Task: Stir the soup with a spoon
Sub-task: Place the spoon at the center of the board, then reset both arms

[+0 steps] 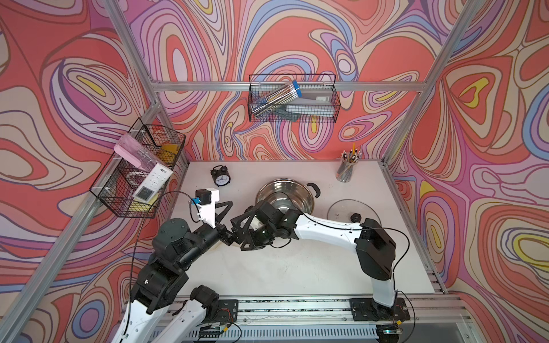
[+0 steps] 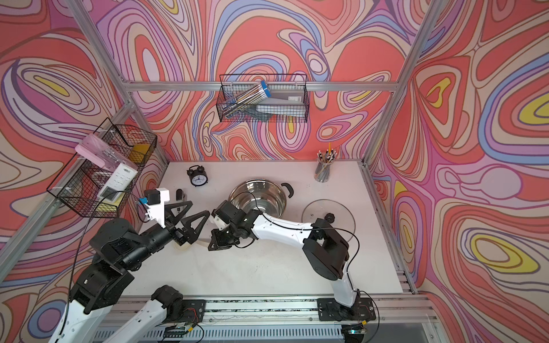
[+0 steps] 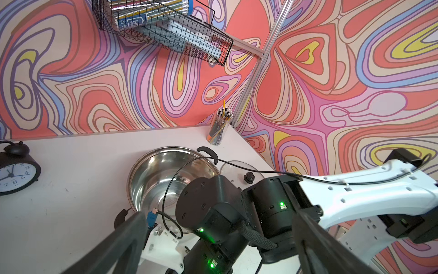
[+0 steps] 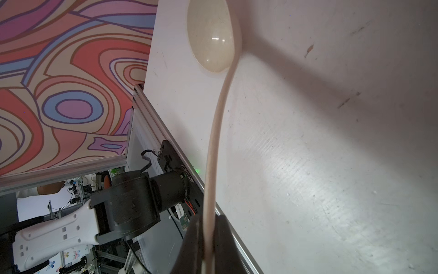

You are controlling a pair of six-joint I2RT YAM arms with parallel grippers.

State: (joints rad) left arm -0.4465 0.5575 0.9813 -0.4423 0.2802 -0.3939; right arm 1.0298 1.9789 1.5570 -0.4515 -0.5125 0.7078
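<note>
Right wrist view: right gripper (image 4: 209, 227) is clamped on the spoon (image 4: 214, 142) by its handle end, probably for reach. The bowl sits near the pot (image 2: 255, 193), not in it. Left gripper (image 2: 198, 208) gapes wide, empty, farther from the pot.

Swirling coral, lilac and cream patterned walls (image 1: 297, 35) close in at 9, 12 and 3 o'clock in both top views, braced by silver aluminium frame bars (image 1: 208, 86). The flat white tabletop (image 1: 297, 267) fills the centre, evenly lit with soft shadows. One black wire basket (image 1: 332, 110) hangs at 12 o'clock, a second black wire basket (image 1: 118, 205) at 9.
</note>
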